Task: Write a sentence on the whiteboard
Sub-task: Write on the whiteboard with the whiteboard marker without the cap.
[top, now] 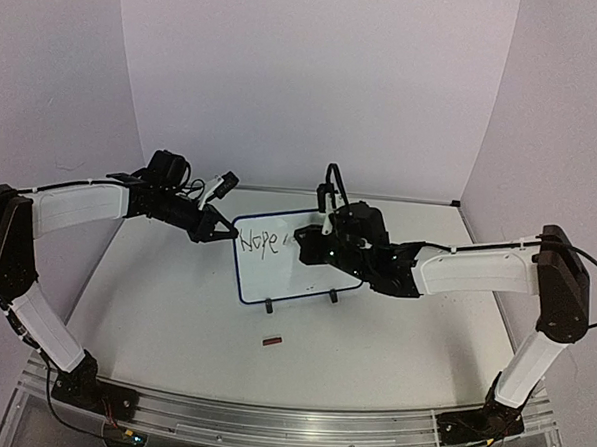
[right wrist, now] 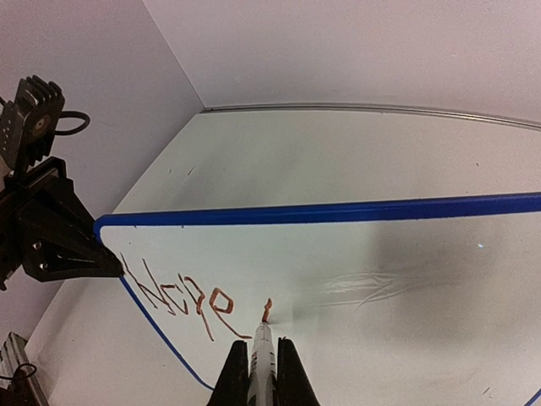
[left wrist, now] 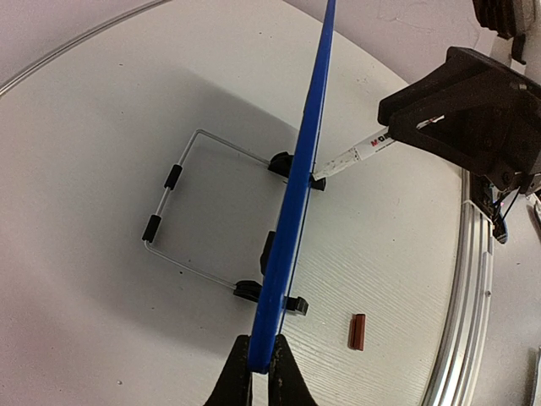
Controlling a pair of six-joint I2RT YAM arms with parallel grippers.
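Standing whiteboard [top: 294, 279], partial sentence [top: 260, 244]

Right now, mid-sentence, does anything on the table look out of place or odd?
A small reddish-brown piece, perhaps a cap, lies loose on the table just in front of the whiteboard, near its feet. A faint smear marks the board right of the writing. Nothing else stands out.

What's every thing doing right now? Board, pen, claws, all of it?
Small white board with blue frame: standing on its feet, leaning back.
Reddish handwritten sentence: unfinished, one word done, next stroke begun.
White marker pen: uncapped, tip at the board.
Small reddish-brown cap-like piece: lying loose on the table.
Left gripper: shut on the board's frame.
Right gripper: shut on the marker.
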